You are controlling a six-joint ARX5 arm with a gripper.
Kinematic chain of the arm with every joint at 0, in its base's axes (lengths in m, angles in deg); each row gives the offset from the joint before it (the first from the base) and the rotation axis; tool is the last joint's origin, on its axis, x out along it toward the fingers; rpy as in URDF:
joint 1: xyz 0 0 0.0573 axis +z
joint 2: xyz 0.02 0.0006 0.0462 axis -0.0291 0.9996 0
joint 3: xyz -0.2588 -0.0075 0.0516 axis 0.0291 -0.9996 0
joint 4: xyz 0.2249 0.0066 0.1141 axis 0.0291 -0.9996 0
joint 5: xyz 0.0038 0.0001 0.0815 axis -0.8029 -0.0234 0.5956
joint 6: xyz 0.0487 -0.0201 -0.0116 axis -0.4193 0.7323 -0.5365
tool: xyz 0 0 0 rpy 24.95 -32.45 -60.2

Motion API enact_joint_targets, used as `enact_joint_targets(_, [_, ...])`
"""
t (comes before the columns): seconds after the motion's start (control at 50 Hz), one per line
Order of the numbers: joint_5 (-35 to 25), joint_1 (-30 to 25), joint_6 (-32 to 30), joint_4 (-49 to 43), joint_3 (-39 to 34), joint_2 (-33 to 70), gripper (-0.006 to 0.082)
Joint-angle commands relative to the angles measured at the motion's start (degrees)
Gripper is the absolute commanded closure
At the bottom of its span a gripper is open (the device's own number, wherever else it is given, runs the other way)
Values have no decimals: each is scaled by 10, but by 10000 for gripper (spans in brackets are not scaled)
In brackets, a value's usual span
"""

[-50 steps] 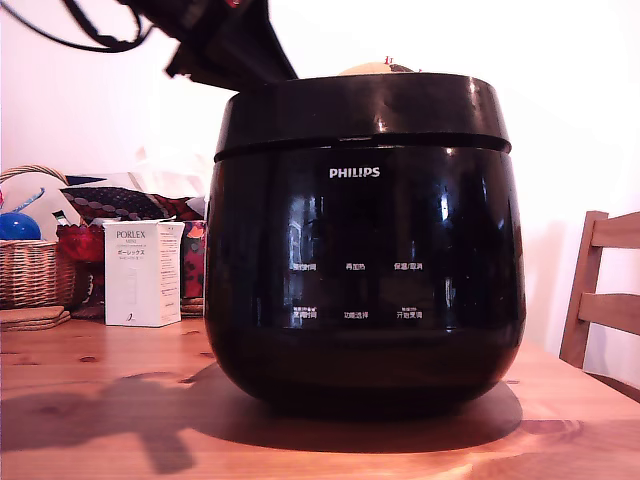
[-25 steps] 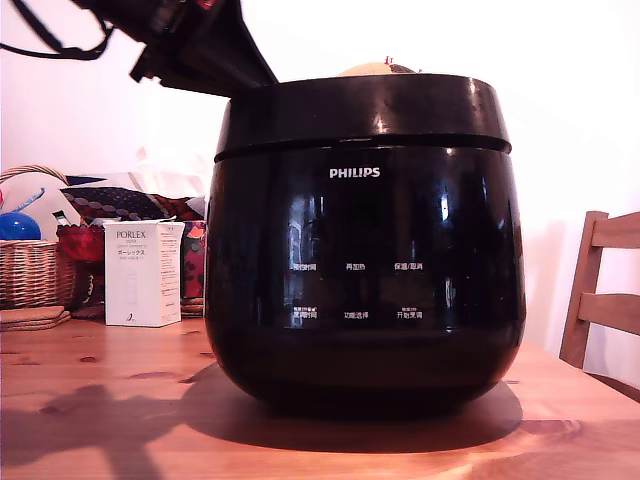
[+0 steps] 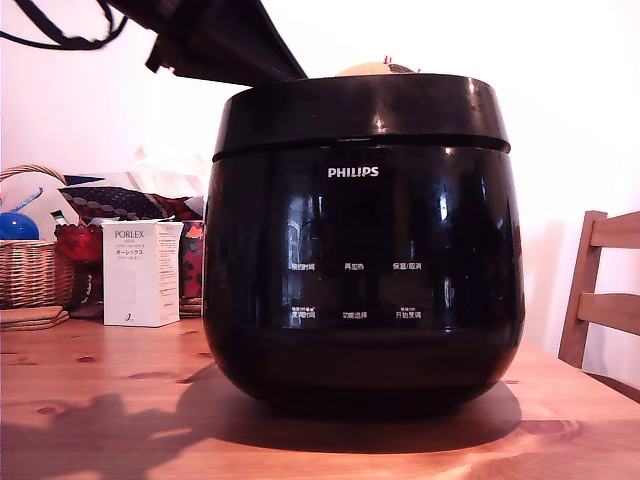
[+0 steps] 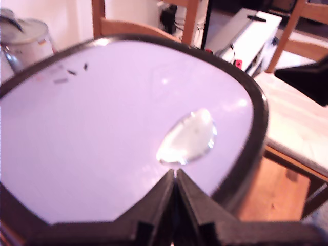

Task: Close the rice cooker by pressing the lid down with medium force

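The rice cooker [image 3: 360, 270] is a big glossy black pot with a white PHILIPS logo, standing on the wooden table [image 3: 100, 400]. Its lid [image 3: 360, 112] is nearly down but still slightly raised, with only a thin seam showing. In the wrist view the lid's top [image 4: 102, 128] reflects bright white and carries an oval silvery spot [image 4: 187, 137]. My gripper [image 4: 175, 177] is shut with nothing between its fingers, its tips just over the lid near the rim; contact cannot be told. In the exterior view the gripper [image 3: 280, 65] hangs above the lid's left edge.
A white PORLEX box [image 3: 140, 272] and a wicker basket [image 3: 35, 270] stand behind the cooker at the exterior view's left. A wooden chair [image 3: 600, 290] is at its right. The wrist view shows a metal pot [image 4: 25, 38] and more chairs [image 4: 143, 25] beyond the lid.
The arm above the lid's left edge swung left half a second ago and has now come back to the right. The lid has stayed slightly raised throughout.
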Motion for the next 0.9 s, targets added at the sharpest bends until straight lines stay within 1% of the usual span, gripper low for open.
enact_joint_targets(0.0, [13, -1, -14, -40, -31, 31, 790])
enact_joint_targets(0.38, [19, -3, -22, -68, -31, 104, 790])
enact_joint_targets(0.52, [19, -7, -45, -82, -31, 108, 790])
enact_joint_targets(0.64, [19, -7, -45, -96, -33, 108, 790])
enact_joint_targets(0.78, [23, -7, -45, -104, -50, 108, 790])
enact_joint_targets(0.88, [23, -7, -45, -94, -73, 108, 790])
